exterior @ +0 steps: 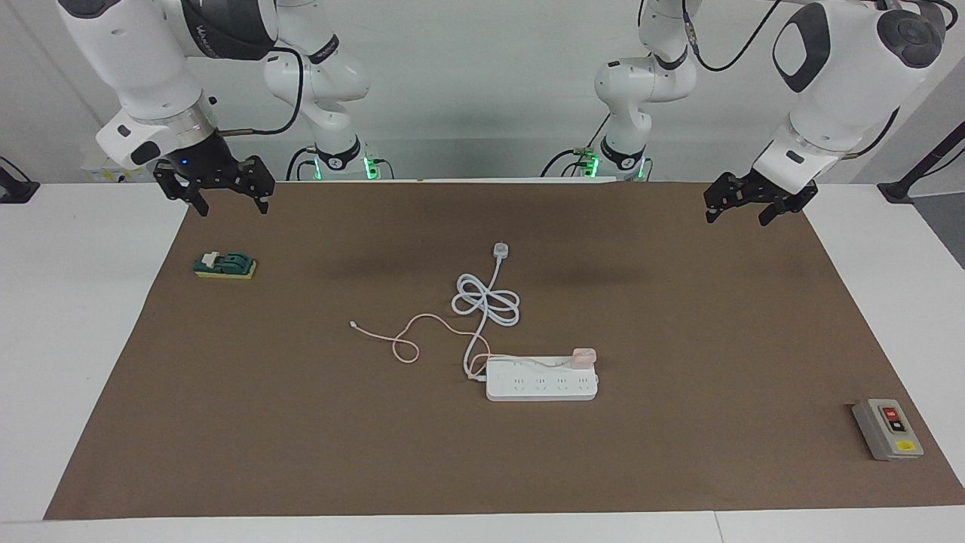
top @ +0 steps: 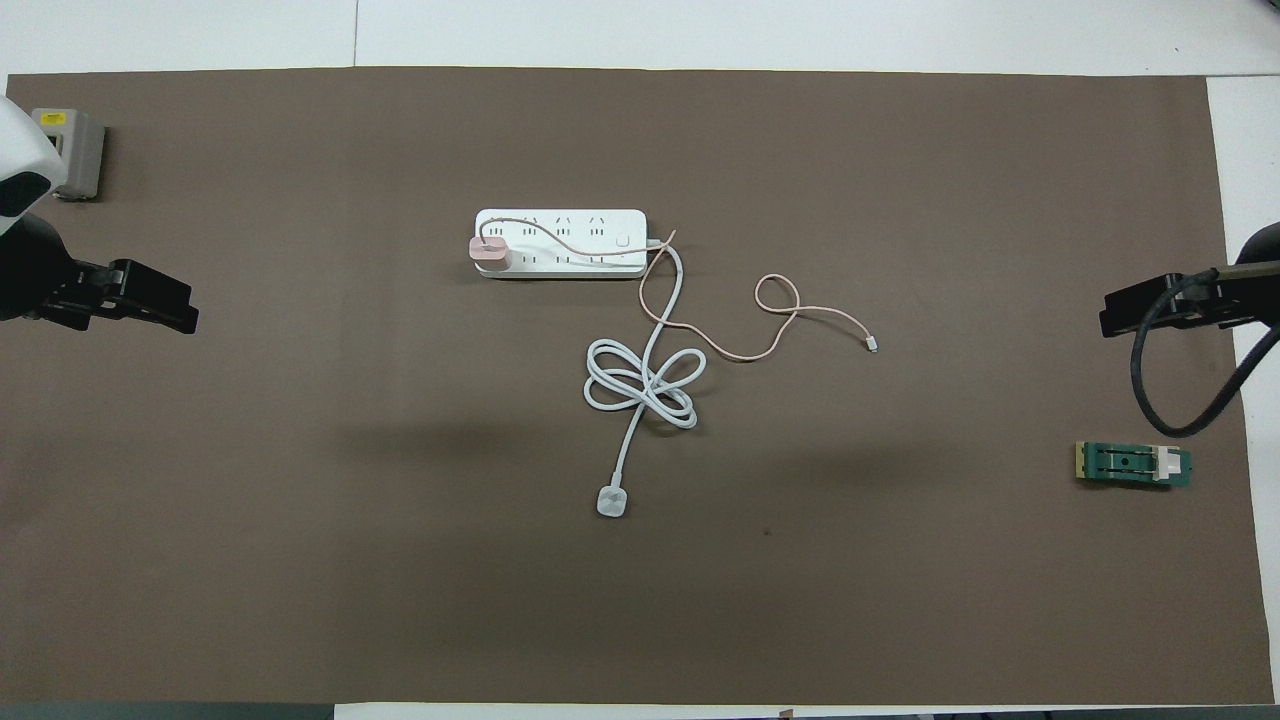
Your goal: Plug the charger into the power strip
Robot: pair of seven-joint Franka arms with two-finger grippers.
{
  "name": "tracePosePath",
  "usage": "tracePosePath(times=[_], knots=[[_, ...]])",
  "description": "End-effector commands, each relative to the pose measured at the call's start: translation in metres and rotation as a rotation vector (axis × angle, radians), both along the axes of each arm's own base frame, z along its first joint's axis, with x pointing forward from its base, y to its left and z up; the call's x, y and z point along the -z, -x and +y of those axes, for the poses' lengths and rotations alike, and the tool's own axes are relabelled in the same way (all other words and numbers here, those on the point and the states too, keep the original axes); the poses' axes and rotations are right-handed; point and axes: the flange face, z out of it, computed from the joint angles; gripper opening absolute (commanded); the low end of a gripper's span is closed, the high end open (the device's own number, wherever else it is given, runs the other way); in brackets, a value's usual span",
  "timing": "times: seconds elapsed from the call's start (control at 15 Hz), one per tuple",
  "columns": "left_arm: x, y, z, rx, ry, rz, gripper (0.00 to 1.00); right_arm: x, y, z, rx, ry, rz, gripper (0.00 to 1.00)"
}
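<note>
The white power strip (exterior: 539,386) (top: 580,232) lies flat near the middle of the brown mat. The pink charger (exterior: 583,357) (top: 489,253) sits on the strip's end toward the left arm's end of the table; its prongs are hidden. Its thin pink cable (exterior: 407,348) (top: 775,295) crosses the strip and loops toward the right arm's end. My left gripper (exterior: 737,219) (top: 165,305) hangs open and holds nothing, over the mat's edge at its own end. My right gripper (exterior: 232,210) (top: 1110,318) waits open over the mat's edge at the right arm's end.
The strip's thick white cord (exterior: 486,302) (top: 640,385) coils nearer to the robots and ends in a white plug (exterior: 500,250) (top: 611,502). A grey button box (exterior: 888,430) (top: 75,155) stands at the left arm's end. A green switch (exterior: 225,265) (top: 1133,464) lies below the right gripper.
</note>
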Motion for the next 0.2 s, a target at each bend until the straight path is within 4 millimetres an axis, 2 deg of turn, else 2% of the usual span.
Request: tracePosePath(times=[0.0,0.13], knots=[[-0.0043,0.0,0.0035,-0.02,-0.009,-0.038,1.0,-0.003,0.004,-0.0032,-0.01,0.004,-0.012,1.0],[-0.0051,-0.002,0.0026,-0.019,-0.008,-0.055,1.0,-0.0032,0.0045,-0.004,-0.009,0.004,-0.012,1.0]])
